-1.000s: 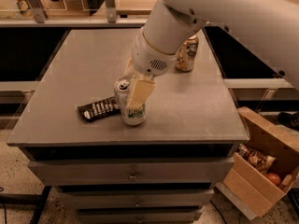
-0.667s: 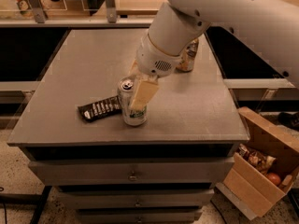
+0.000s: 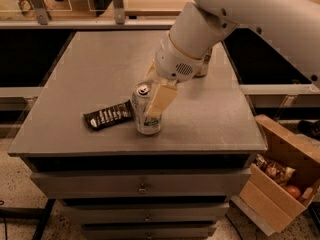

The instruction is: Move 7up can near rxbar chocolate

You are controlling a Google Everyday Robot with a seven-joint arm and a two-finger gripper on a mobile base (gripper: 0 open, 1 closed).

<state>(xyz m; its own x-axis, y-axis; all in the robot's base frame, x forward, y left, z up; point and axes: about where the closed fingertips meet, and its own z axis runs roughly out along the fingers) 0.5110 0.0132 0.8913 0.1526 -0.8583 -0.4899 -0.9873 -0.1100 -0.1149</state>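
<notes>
The 7up can (image 3: pixel 143 100), silvery-white with green markings and a silver top, stands upright near the table's front edge. The rxbar chocolate (image 3: pixel 107 115), a flat dark wrapper with white lettering, lies just left of it, almost touching. My gripper (image 3: pixel 153 105) reaches down from the upper right and sits around the can. One pale finger (image 3: pixel 161 99) covers the can's right front side. The other finger is behind the can, mostly hidden. The jaws look slightly open around the can, which rests on the table.
A gold-brown can (image 3: pixel 203 67) stands at the back right, mostly hidden by my arm. The grey table (image 3: pixel 100 64) has drawers below. An open cardboard box (image 3: pixel 272 194) with snacks sits on the floor at the right.
My arm and the front finger have shifted a little to the right. The can has too, while the bar has stayed in place on the table.
</notes>
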